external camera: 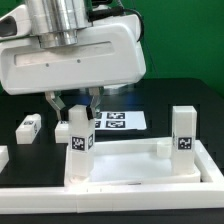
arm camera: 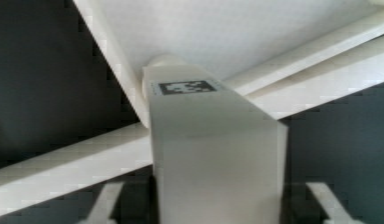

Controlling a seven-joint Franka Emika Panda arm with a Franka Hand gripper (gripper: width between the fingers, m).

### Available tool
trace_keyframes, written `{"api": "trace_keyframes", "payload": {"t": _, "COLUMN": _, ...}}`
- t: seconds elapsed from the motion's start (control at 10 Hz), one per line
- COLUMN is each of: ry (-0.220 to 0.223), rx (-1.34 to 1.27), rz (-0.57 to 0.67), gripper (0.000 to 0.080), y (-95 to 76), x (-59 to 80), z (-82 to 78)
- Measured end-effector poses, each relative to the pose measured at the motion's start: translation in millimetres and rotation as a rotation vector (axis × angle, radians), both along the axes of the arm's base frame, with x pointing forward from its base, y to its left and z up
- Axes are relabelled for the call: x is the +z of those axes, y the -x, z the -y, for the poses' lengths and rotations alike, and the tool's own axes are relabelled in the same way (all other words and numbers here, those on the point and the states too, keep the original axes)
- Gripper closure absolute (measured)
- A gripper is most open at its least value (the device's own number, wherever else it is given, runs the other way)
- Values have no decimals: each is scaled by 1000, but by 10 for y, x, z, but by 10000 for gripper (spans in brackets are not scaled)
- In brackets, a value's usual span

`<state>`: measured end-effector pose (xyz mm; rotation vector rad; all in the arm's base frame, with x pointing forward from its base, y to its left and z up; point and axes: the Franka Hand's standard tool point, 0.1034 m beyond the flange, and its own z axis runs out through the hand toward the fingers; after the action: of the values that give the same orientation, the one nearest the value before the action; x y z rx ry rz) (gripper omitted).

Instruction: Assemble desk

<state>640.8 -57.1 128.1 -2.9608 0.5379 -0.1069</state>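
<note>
Standing at tabletop [external camera: 130,168] corners are 2 leg posts [external camera: 80,148] [external camera: 183,140], jaws flanking 1.

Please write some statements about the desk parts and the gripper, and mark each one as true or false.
1. The leg under the gripper and the other leg both stand upright on the tabletop. True.
2. The gripper holds a leg in the air. False: it is open, with its fingers either side of the standing leg's top.
3. A loose part lies on the table. True.
4. The marker board lies on the tabletop. False: it lies on the table behind it.
</note>
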Motion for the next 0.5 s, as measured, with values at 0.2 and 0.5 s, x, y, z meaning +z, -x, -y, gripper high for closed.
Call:
{"api": "trace_keyframes", "payload": {"t": 0.2, "ry": -19, "rx": -167, "rz": -17, "gripper": 501, "y": -2, "x": -4, "z": 7}}
{"api": "trace_keyframes", "payload": {"t": 0.5, "ry": -58, "rx": -525, "rz": -42, "gripper": 501, "y": -30, "x": -13, "z": 30}}
